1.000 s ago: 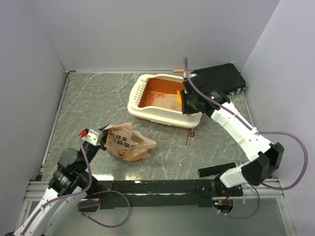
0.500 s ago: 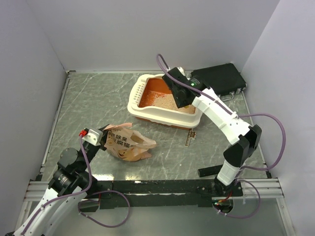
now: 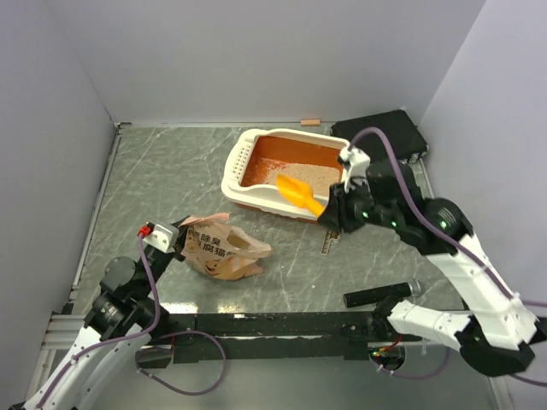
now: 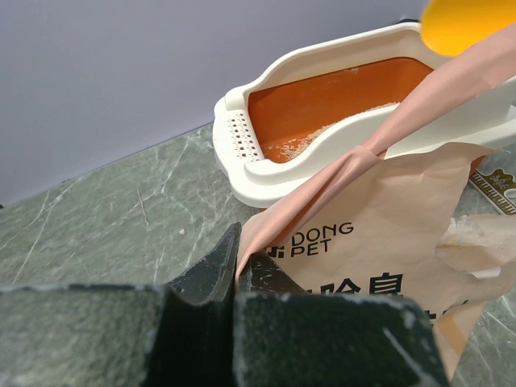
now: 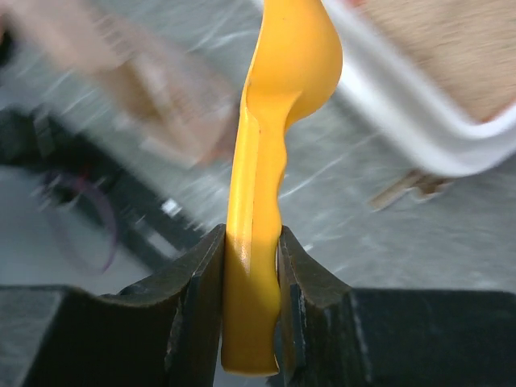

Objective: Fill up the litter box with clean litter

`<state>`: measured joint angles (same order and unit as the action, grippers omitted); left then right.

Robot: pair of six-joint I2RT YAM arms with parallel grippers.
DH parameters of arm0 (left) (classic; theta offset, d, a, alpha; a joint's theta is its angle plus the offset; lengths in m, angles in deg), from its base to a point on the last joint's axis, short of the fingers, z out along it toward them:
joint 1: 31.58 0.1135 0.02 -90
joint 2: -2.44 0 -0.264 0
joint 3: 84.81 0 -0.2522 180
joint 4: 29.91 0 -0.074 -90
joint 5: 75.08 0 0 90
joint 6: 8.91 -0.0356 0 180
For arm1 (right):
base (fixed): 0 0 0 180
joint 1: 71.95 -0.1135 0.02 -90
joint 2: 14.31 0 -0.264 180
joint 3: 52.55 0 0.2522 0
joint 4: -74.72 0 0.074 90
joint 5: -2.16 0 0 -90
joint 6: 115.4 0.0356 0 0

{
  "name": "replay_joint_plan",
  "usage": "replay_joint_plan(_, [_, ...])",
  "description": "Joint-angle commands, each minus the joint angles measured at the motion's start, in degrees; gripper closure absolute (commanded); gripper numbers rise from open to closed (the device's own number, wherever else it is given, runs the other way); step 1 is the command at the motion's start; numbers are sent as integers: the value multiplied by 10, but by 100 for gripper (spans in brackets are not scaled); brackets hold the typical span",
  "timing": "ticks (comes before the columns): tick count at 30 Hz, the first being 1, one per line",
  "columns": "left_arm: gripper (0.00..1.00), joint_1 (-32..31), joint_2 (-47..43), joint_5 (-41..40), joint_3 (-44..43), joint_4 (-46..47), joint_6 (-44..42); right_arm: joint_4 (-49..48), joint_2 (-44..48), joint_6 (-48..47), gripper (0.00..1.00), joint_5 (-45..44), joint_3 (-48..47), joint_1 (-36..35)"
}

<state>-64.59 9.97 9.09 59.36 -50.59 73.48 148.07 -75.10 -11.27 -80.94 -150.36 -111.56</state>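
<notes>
Right claw (image 5: 251, 246) grips the scoop (image 3: 293, 192) above the litter box (image 3: 248, 195) near rim; the bag (image 3: 224, 248), pinched by left claw (image 4: 238, 262), lies left.

Even light; right-wrist blur, probably motion

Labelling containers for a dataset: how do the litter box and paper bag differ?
The litter box is rigid, orange with a cream rim, open-topped; the paper bag is crumpled tan paper held upright. The litter box is ungripped; the paper bag is pinched by the left gripper. Both rest on the table.
</notes>
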Motion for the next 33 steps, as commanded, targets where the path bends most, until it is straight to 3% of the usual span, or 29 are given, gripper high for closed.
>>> replay_joint_plan(1, [99,5,-2,-3,-31,91,11,-32,30,33,100,205,65,-4])
replay_joint_plan(8, [99,6,-2,-3,-29,90,10,-90,73,73,100,298,138,-16])
replay_joint_plan(25, [99,6,-9,47,-24,98,8,-111,22,62,100,242,139,-42])
replay_joint_plan(33, [99,6,-8,96,-22,103,10,-111,-22,41,100,284,144,-49])
